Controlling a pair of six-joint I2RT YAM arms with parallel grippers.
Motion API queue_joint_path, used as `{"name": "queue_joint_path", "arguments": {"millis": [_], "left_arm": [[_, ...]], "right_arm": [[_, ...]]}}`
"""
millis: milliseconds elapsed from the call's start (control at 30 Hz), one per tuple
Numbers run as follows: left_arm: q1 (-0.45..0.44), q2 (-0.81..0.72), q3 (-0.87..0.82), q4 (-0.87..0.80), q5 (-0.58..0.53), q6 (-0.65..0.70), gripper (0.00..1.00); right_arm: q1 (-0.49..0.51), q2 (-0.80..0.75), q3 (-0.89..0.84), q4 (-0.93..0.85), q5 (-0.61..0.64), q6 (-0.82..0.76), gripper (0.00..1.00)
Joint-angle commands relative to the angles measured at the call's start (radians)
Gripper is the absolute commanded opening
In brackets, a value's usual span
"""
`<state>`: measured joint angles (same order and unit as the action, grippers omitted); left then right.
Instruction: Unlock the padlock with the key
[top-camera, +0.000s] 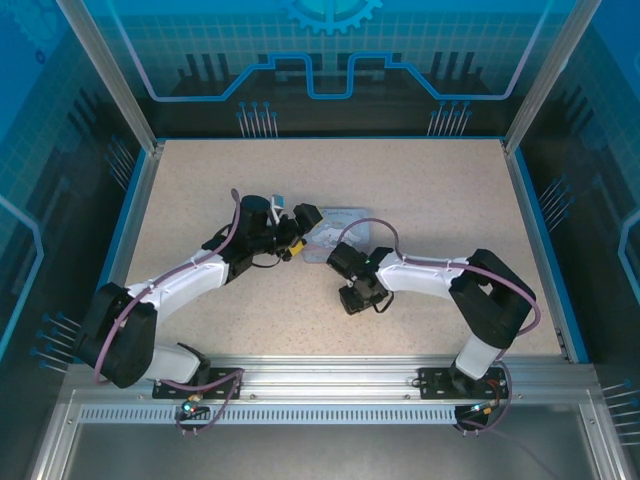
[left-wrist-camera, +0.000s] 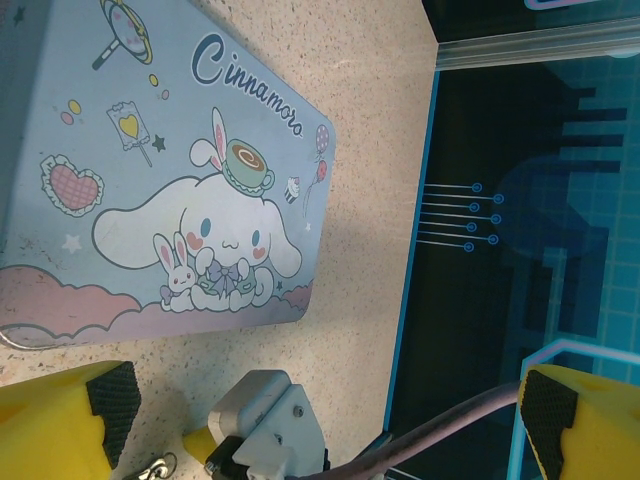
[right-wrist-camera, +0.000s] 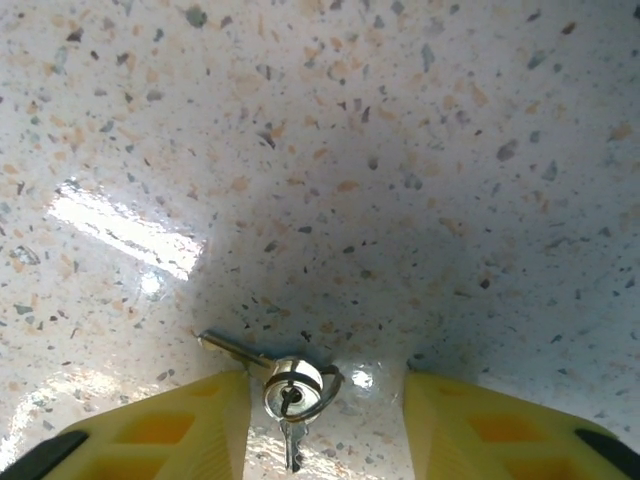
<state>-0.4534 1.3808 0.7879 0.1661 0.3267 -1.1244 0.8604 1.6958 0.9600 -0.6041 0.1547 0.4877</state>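
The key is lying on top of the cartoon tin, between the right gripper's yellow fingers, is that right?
Not quite. The key lies on the bare speckled table, not on the tin; the right wrist view shows it. It does lie between the yellow fingers of the right gripper.

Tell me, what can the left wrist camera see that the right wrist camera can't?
Left wrist, not right wrist: the cartoon tin and the blue wall. Right wrist, and left wrist just at the bottom edge: the key on its ring, lying between the fingers of the right gripper. Both: the speckled table and yellow fingers, with the left gripper wide open.
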Motion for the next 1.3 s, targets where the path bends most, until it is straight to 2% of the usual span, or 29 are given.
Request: {"name": "queue_joint_path", "arguments": {"millis": [0, 300, 433, 867, 1267], "left_arm": [[0.007, -0.008, 0.007, 0.002, -0.008, 0.007, 0.99], [0.008, -0.008, 0.007, 0.004, -0.005, 0.005, 0.99], [0.007, -0.009, 0.008, 0.003, -0.005, 0.006, 0.99], [0.008, -0.019, 0.004, -0.005, -0.005, 0.007, 0.99], [0.007, -0.022, -0.002, -0.014, -0.005, 0.014, 0.99]], "right_arm": [[0.024, 0.051, 0.012, 0.0, 0.019, -0.009, 0.37], [0.034, 0.06, 0.013, -0.002, 0.017, -0.003, 0.08], [0.032, 0.047, 0.004, 0.003, 0.008, -0.007, 0.0], [-0.028, -0.064, -0.069, 0.098, -0.147, -0.002, 0.0], [-0.086, -0.166, -0.106, 0.122, -0.217, 0.028, 0.0]]}}
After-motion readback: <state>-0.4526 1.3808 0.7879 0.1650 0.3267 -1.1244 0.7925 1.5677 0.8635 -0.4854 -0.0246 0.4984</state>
